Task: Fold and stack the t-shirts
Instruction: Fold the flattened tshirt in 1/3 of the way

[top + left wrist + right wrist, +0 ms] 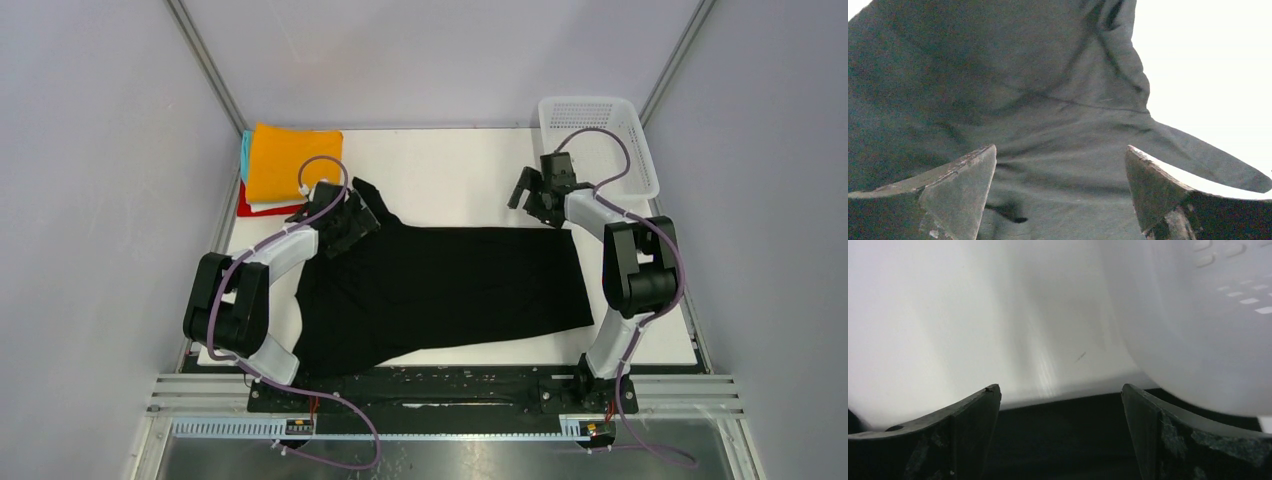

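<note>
Two claws gape wide: left gripper (350,222) over the upper-left corner of the black shirt (450,285), right gripper (530,192) beside the basket (640,150). Upper left lie stacked folded shirts (288,160).

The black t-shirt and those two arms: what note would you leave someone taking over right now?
Left gripper: open, over the far-left part of the black t-shirt, not gripping.
Right gripper: open, empty, beside the white basket.
Done: folded stack, orange on top, at the far-left corner.
Left: the black t-shirt lies spread, unfolded; fold it and add it to the stack.
</note>
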Tool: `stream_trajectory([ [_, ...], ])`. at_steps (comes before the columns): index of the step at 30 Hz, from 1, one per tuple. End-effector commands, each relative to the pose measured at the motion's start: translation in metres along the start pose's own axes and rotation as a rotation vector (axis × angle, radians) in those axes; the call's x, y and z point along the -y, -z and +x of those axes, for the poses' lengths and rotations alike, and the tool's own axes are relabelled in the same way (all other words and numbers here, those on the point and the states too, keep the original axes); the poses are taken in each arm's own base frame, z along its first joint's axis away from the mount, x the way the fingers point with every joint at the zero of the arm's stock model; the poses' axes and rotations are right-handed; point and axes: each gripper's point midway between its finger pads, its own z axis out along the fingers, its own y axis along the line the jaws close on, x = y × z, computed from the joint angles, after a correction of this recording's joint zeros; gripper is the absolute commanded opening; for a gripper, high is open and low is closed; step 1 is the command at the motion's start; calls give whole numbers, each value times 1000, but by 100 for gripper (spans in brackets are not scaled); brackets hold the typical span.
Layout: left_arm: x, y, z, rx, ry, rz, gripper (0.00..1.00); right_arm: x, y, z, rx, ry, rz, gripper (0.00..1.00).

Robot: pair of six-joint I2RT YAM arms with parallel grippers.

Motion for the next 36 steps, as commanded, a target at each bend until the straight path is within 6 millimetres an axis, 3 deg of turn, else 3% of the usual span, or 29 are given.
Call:
stream_trajectory([
  [1, 43, 11, -40, 89, -18, 125, 99, -1, 51, -9, -51, 371, -59, 100],
  [5, 57, 7, -41, 69, -27, 178, 99, -11, 92, -9, -69, 981, -257, 99],
  [8, 59, 7, -42, 64, -34, 179, 99, -25, 110, -35, 65, 1320, -327, 99],
  [12, 56, 13, -46, 92, -47, 174, 99, -67, 135, -60, 230, 1583, -489, 99],
  [13, 54, 14, -47, 103, -50, 166, 99, -79, 141, -61, 263, 1670, -552, 99],
  [15, 49, 15, -49, 119, -57, 141, 99, -86, 145, -43, 233, 1777, -688, 100],
  [19, 42, 17, -43, 107, -70, 125, 99, -51, 132, 1, -7, 1929, -771, 97],
  [25, 30, 14, -34, 75, -89, 81, 99, 9, 92, 34, -275, 1998, -679, 81],
  [29, 18, 10, -28, 48, -89, 24, 99, 30, 68, 35, -379, 1993, -579, 66],
  [36, 8, -2, -13, -4, -71, -5, 99, 59, 39, 41, -520, 1993, -485, 51],
])
